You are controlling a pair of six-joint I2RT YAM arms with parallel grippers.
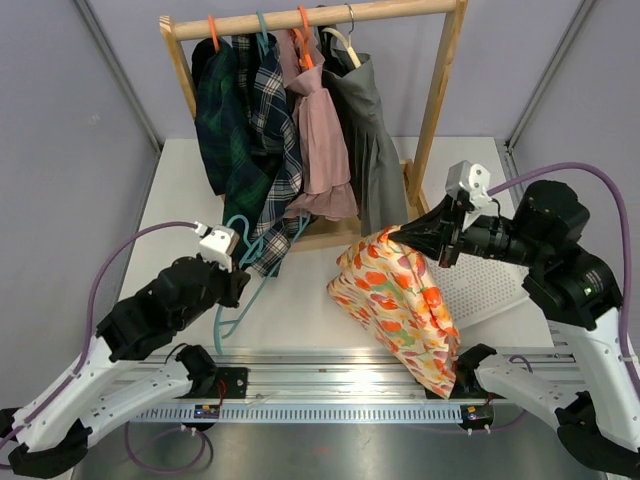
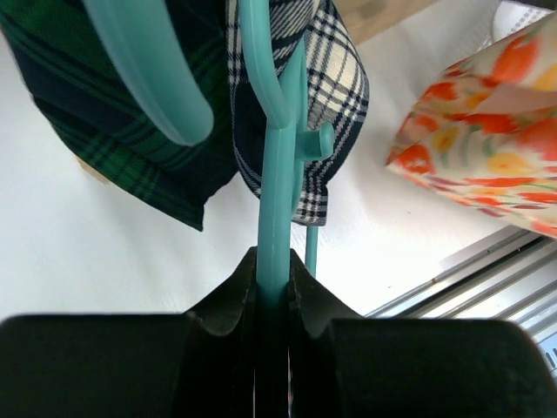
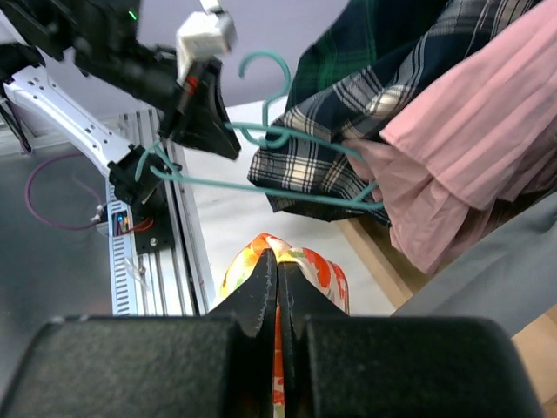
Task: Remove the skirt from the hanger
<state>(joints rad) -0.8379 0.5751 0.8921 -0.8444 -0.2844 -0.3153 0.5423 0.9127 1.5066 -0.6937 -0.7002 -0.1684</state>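
The left gripper clamps the bare teal hanger while the right gripper pinches the floral skirt high above the table.

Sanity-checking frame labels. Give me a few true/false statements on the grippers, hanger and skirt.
1. The left gripper is shut on the teal hanger. True.
2. The right gripper is open. False: it is shut on the floral skirt.
3. The floral skirt hangs from the teal hanger. False: the two are apart, one in each gripper.
4. A pink garment hangs on the rack. True.
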